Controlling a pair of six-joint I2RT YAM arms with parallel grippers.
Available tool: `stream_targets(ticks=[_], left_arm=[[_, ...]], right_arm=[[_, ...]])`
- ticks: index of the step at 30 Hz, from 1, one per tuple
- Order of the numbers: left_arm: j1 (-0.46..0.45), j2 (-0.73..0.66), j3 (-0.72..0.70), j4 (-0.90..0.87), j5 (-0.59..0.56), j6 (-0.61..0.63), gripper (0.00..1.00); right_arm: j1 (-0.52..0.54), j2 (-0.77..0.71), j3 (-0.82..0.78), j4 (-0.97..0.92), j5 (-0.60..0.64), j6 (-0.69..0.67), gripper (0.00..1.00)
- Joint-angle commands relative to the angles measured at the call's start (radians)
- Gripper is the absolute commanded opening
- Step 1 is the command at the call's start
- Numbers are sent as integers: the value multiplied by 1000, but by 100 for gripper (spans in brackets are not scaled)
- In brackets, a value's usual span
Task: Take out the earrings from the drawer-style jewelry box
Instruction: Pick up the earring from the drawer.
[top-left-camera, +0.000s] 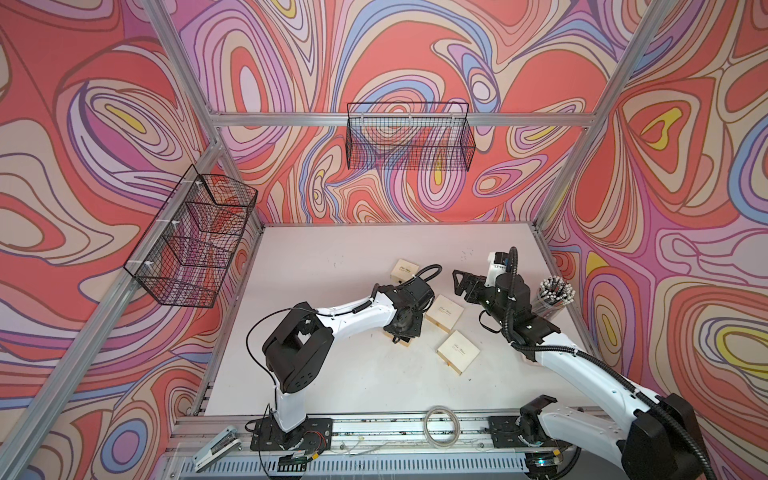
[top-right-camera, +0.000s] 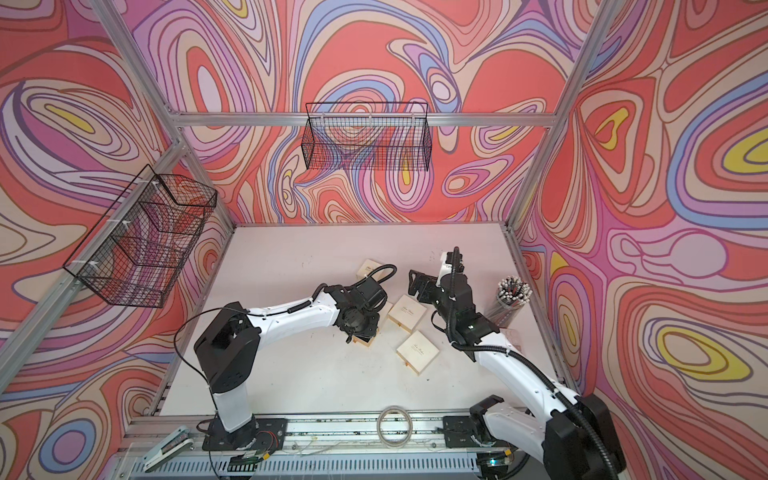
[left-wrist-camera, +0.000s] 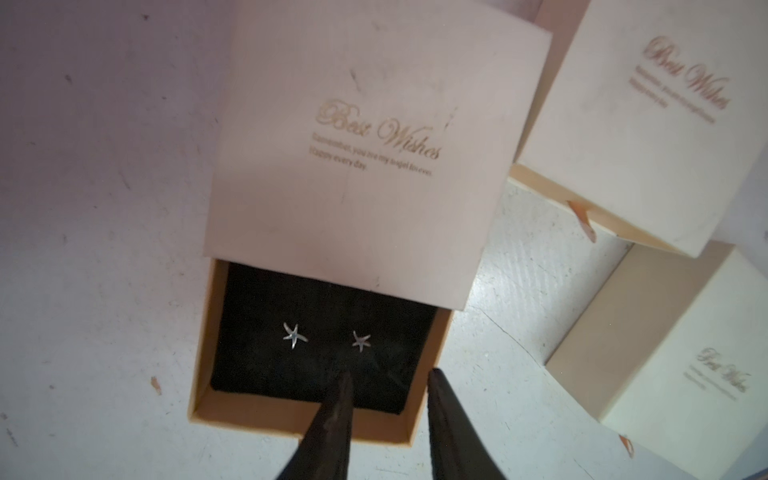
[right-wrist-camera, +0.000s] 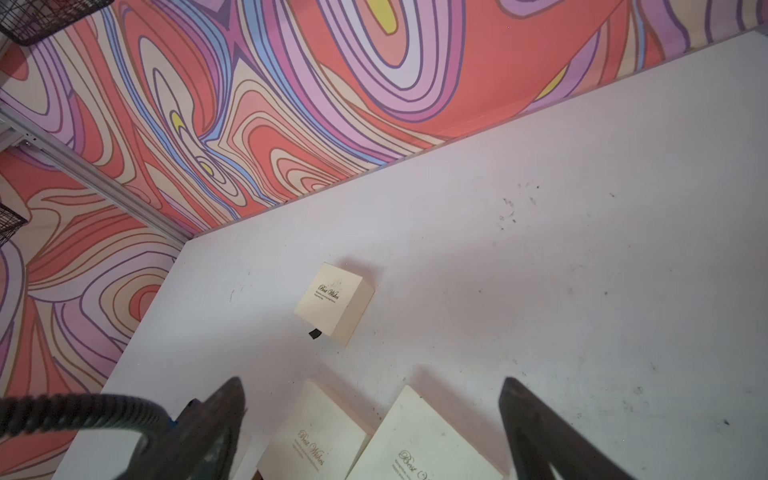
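In the left wrist view, a cream jewelry box (left-wrist-camera: 374, 137) lies with its drawer (left-wrist-camera: 208, 374) pulled out. On the drawer's black pad (left-wrist-camera: 266, 365) lie the earrings, two tiny silver star shapes (left-wrist-camera: 295, 336) (left-wrist-camera: 361, 340). My left gripper (left-wrist-camera: 390, 374) hangs just above the drawer, narrowly open with nothing between its fingers. One fingertip (left-wrist-camera: 345, 378) is over the pad near the right star; its partner is at the drawer's side wall. In both top views the left wrist hides this box except a drawer corner (top-left-camera: 405, 341) (top-right-camera: 365, 341). My right gripper (right-wrist-camera: 372, 380) is wide open in the air (top-left-camera: 459, 282).
Three more cream boxes sit shut on the white table (top-left-camera: 332, 374): one far back (top-left-camera: 404, 270), two to the right (top-left-camera: 444, 312) (top-left-camera: 458, 353). A clear cup of black white-tipped sticks (top-left-camera: 555, 297) stands at the right edge. Wire baskets (top-left-camera: 409, 137) (top-left-camera: 191, 241) hang on the walls.
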Motion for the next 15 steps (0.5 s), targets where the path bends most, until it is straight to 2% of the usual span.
stream_targets(ticks=[1, 15], left_arm=[[-6, 15, 18, -50, -46, -22, 31], [-11, 57, 30, -44, -77, -67, 28]], right_arm=[[-2, -7, -14, -20, 40, -1, 98], [-3, 9, -10, -11, 5, -2, 98]])
